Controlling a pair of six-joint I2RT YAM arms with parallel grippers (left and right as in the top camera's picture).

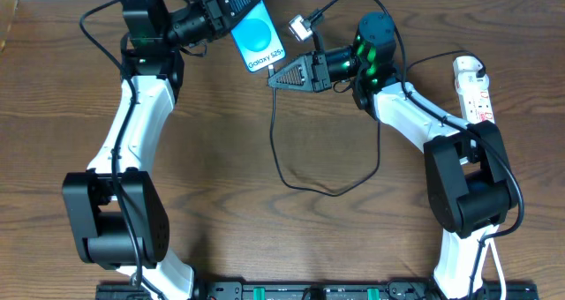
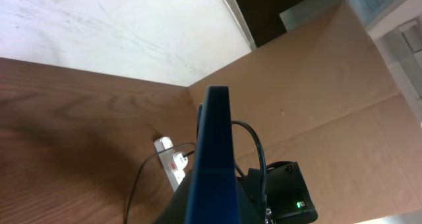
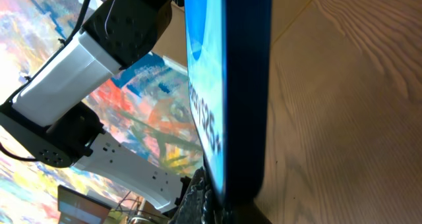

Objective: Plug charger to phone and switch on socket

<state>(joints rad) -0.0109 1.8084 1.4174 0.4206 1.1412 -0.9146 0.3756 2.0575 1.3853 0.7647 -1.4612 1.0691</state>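
Left gripper [image 1: 231,16]: clamped on the phone [image 1: 258,33]
Right gripper [image 1: 278,75]: pinched shut on the charger [image 1: 328,192] tip, at the phone's lower edge
Key: line the tip up square, push gently

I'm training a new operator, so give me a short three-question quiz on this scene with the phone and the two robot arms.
1. True or false: the slim rectangular blue-screened smartphone faces its screen upward.
2. Which arm's end effector grips it? A left, B right, C neither.
3. What runs from the right end effector down onto the brown wooden table?
Key: 1 true; 2 A, the left end effector; 3 the long thin black charger cable.
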